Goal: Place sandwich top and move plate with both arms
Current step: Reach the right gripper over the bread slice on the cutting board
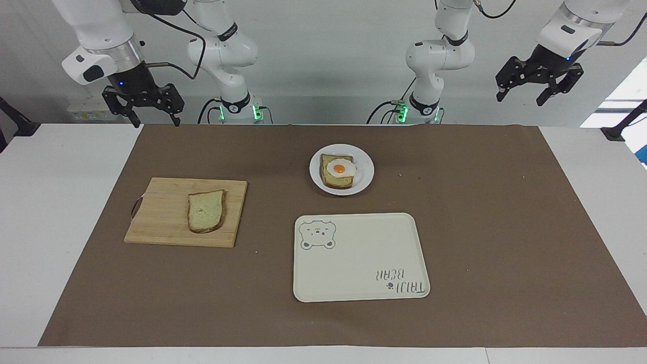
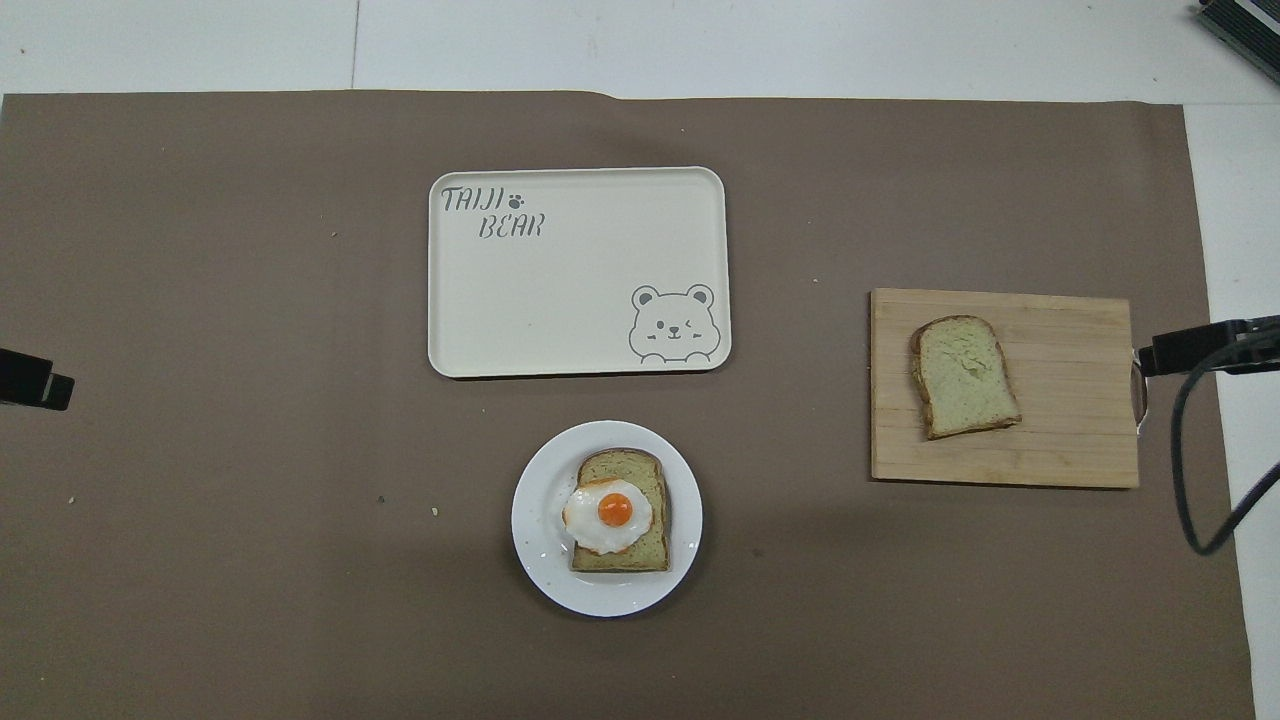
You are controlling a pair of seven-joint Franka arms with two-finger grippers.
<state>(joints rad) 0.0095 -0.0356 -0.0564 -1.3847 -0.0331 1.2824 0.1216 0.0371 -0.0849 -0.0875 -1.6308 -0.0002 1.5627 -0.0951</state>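
Note:
The sandwich top (image 1: 206, 211) is a plain bread slice lying flat on a wooden cutting board (image 1: 162, 212) toward the right arm's end; it also shows in the overhead view (image 2: 965, 376). The small white plate (image 1: 366, 169) sits mid-table and carries a bread slice with a fried egg (image 1: 338, 171). My right gripper (image 1: 154, 119) hangs open and empty in the air over the mat's corner, apart from the board. My left gripper (image 1: 520, 98) hangs open and empty, high over the left arm's end of the table.
A cream rectangular tray with a bear drawing (image 1: 359, 258) lies on the brown mat, farther from the robots than the plate. In the overhead view the right gripper's tip (image 2: 1190, 350) shows at the board's handle end (image 2: 1070, 420), with a black cable hanging beside it.

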